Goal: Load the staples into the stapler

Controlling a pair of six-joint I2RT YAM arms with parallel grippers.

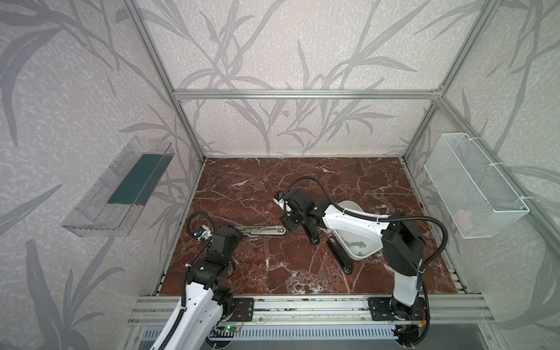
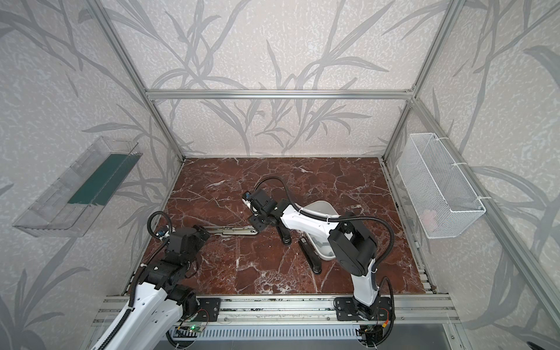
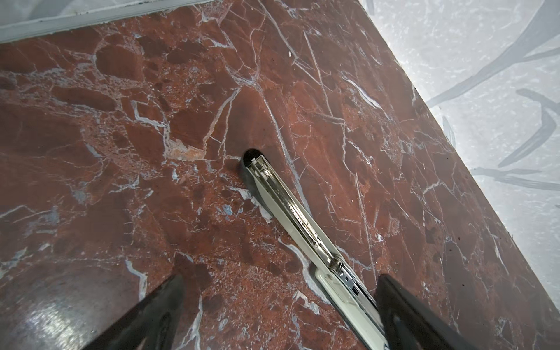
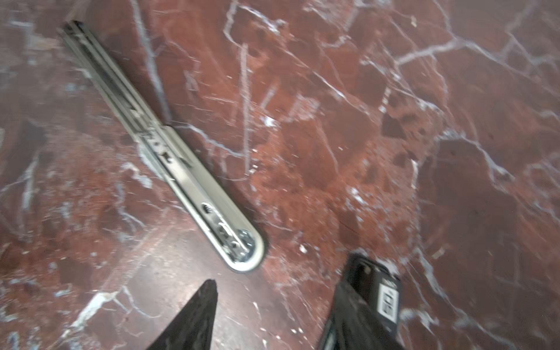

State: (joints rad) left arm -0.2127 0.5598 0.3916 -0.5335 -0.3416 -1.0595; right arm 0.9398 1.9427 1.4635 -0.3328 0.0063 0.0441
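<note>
- Your left claw (image 3: 280,280) is hanging wide open, straddling one end of the stapler (image 1: 260,230) without clamping it.
- Your right claw (image 4: 285,272) is standing released, holding nothing, just off the stapler's rounded end.
- The stapler is lying opened flat on the marble table (image 1: 242,188) between both claws.
- The staples (image 1: 358,245) are sitting in the white tray (image 1: 350,208), under your right arm (image 1: 348,224).
</note>
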